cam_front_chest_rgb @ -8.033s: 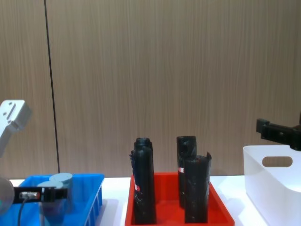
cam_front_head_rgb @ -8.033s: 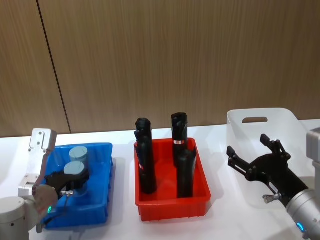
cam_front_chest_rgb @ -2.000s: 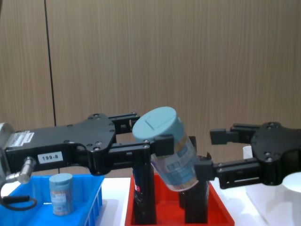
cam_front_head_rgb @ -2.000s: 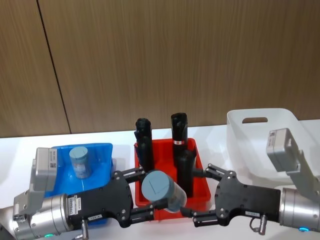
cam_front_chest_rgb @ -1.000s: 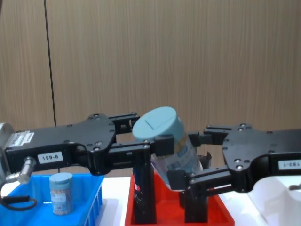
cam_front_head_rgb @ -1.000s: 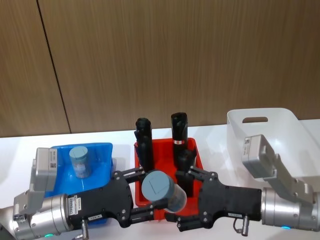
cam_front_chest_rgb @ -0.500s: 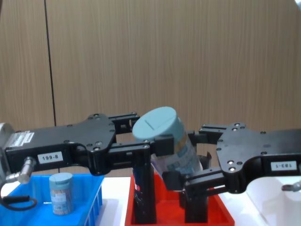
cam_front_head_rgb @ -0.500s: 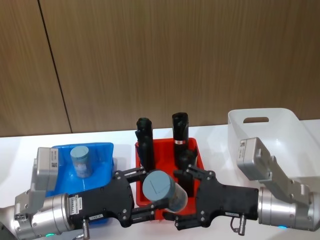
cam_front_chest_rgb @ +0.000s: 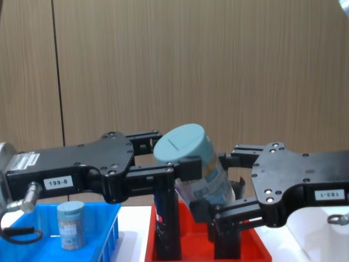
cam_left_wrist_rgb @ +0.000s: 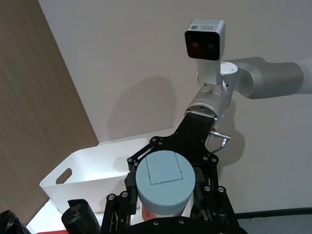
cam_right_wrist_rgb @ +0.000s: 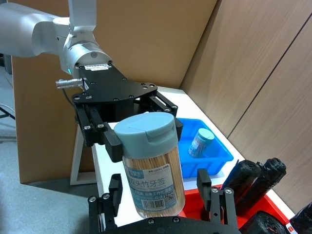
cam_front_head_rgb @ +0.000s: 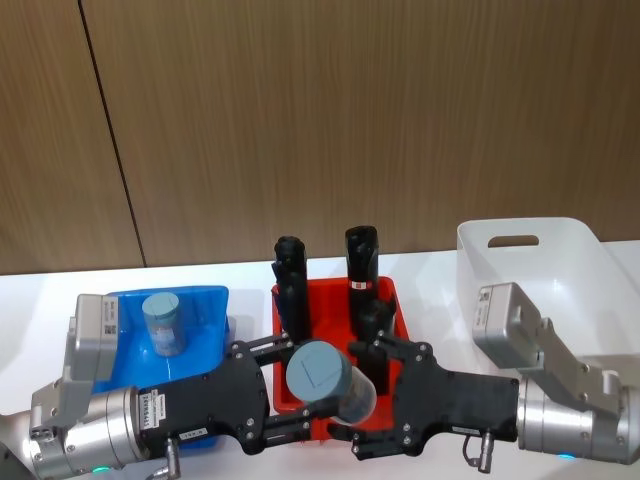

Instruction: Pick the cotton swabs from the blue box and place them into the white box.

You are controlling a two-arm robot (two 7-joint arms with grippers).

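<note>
One tub of cotton swabs (cam_front_head_rgb: 320,375) with a pale blue lid hangs tilted in the air over the front of the red tray. My left gripper (cam_front_head_rgb: 300,385) is shut on it just under the lid. My right gripper (cam_front_head_rgb: 352,395) is open, and its fingers (cam_right_wrist_rgb: 114,195) flank the tub's lower body (cam_right_wrist_rgb: 148,165) with a gap on each side. Another cotton swab tub (cam_front_head_rgb: 163,320) stands upright in the blue box (cam_front_head_rgb: 205,300) at the left. The white box (cam_front_head_rgb: 560,250) stands at the far right.
A red tray (cam_front_head_rgb: 385,290) sits between the two boxes, directly below the held tub. Tall black rolls (cam_front_head_rgb: 290,280) stand upright in it. A wooden wall closes off the back of the white table.
The left gripper lifted a tub out of the blue box to above the red tray. The right gripper came in from the right until its fingers flank the tub. It barely moved over the last half second.
</note>
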